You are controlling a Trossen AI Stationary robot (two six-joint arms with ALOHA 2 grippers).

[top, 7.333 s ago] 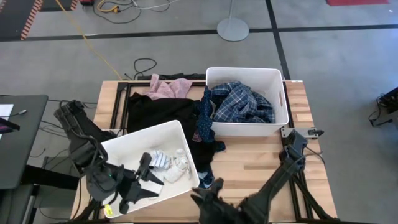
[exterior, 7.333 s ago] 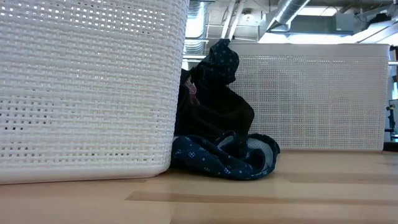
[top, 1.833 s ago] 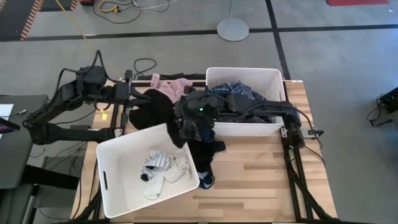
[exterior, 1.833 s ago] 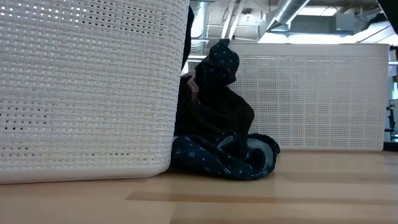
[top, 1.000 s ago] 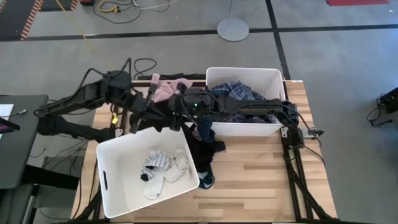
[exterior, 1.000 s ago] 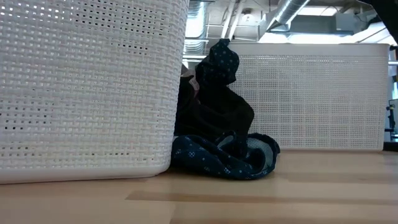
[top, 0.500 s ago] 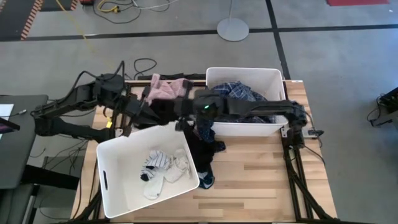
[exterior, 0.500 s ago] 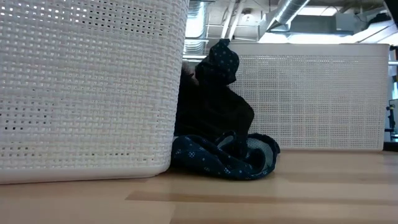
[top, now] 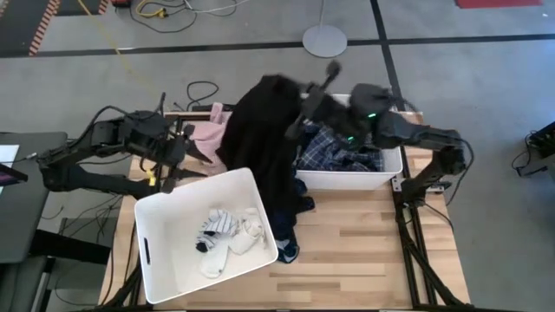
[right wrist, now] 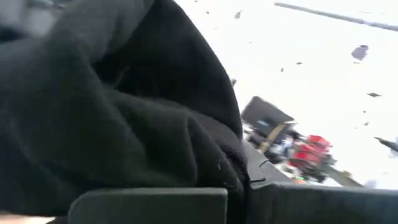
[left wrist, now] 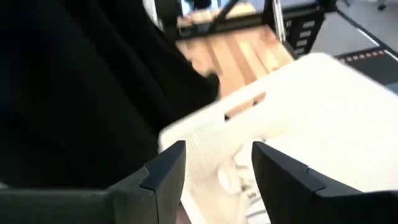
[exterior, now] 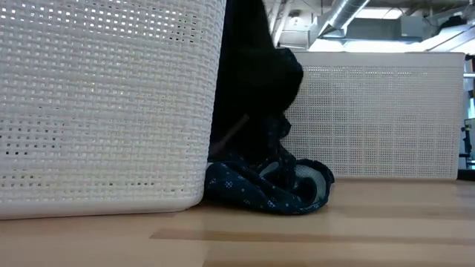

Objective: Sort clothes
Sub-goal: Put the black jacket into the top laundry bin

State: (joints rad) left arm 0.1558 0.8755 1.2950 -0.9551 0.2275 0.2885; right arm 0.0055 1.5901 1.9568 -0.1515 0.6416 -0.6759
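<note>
White plastic comes first: the near bin (top: 147, 238) holds the small socks (top: 227, 236), and the dark blue patterned piece (exterior: 267, 185) lies on the table beside it. Above that bin's far corner the left gripper (top: 178, 160) hangs with its fingers parted and nothing between them. Beyond, the large black garment (top: 260, 143) hangs long and nearly vertical from the right gripper (top: 305, 108), which is clamped on its top. The far bin (top: 395, 130), holding the plaid shirt (top: 338, 147), lies just past the right gripper, so that arm is likely the nearer for a drop.
</note>
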